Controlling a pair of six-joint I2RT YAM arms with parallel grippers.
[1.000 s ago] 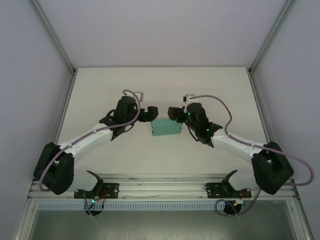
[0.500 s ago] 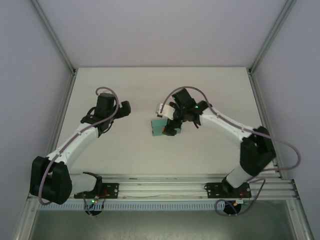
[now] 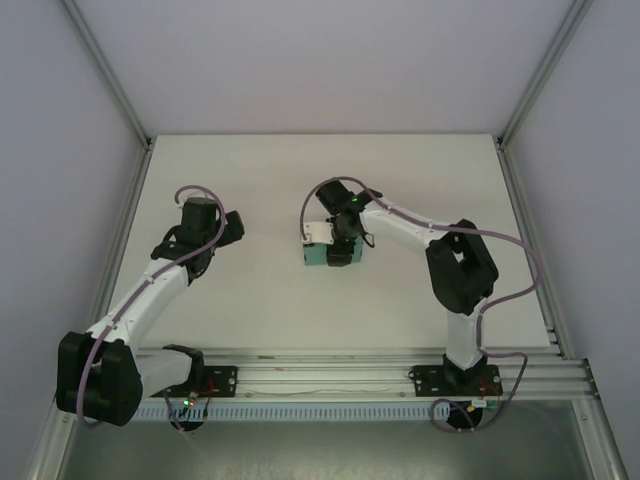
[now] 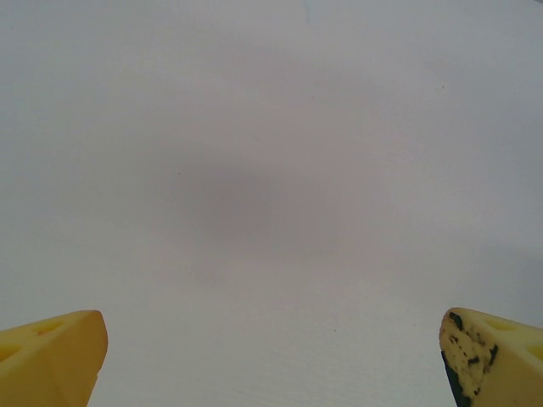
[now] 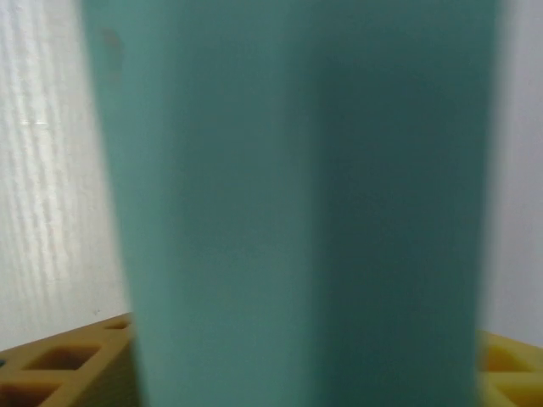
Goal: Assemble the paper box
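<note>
The paper box [image 3: 316, 258] is a small teal-green rectangular box lying on the white table, a little right of centre. My right gripper [image 3: 340, 248] reaches down onto it from above. In the right wrist view the paper box [image 5: 297, 212] stands between my yellow fingers [image 5: 76, 360], which press against both its sides; the right gripper [image 5: 305, 356] is shut on it. My left gripper [image 3: 232, 228] hangs well to the left of the box, open. The left gripper [image 4: 271, 339] has bare table between its yellow fingertips [image 4: 59, 356].
The white table [image 3: 400, 180] has upright walls at the back and both sides with metal posts [image 3: 110, 90]. The metal rail [image 3: 320, 378] holding the arm bases runs along the near edge.
My left arm has drawn back to the left, away from the box. My right arm has swung over the box from the right, and its fingers now flank the box's sides.
</note>
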